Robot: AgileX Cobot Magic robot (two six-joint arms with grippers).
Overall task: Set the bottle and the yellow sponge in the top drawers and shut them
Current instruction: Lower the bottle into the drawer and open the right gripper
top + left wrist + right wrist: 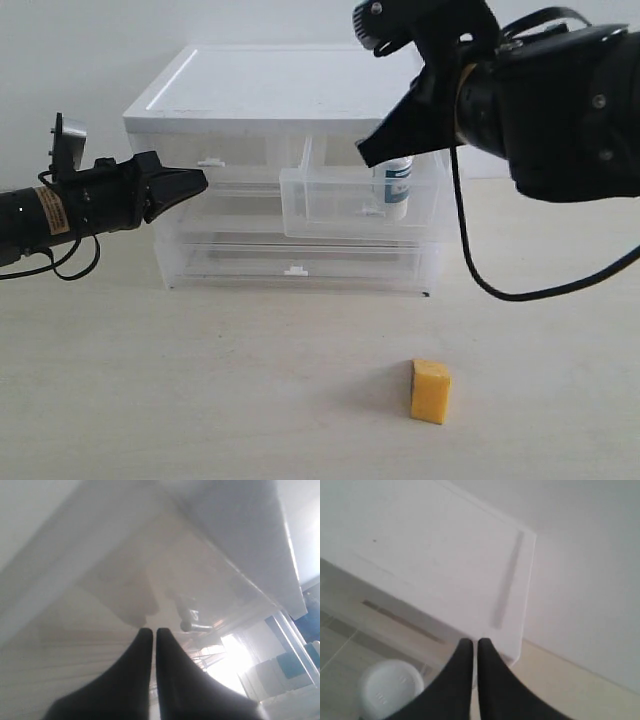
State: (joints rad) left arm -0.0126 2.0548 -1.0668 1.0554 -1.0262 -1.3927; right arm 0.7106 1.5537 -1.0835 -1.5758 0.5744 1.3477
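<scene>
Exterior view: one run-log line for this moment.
bottle: upright in open right top drawer | yellow sponge: on table | left top drawer: closed | left tool: shut, empty | right tool: shut, empty

Plain white wall [80,60] behind; pale wood-grain tabletop [200,400] in front, evenly lit, soft shadows.

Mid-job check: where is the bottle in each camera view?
Exterior: the bottle stands in the pulled-out right top drawer, partly behind the right gripper.
Left wrist: not seen.
Right wrist: its white cap shows beside that gripper.
Shared landmark: the cabinet's white top, also in the right wrist view.
</scene>
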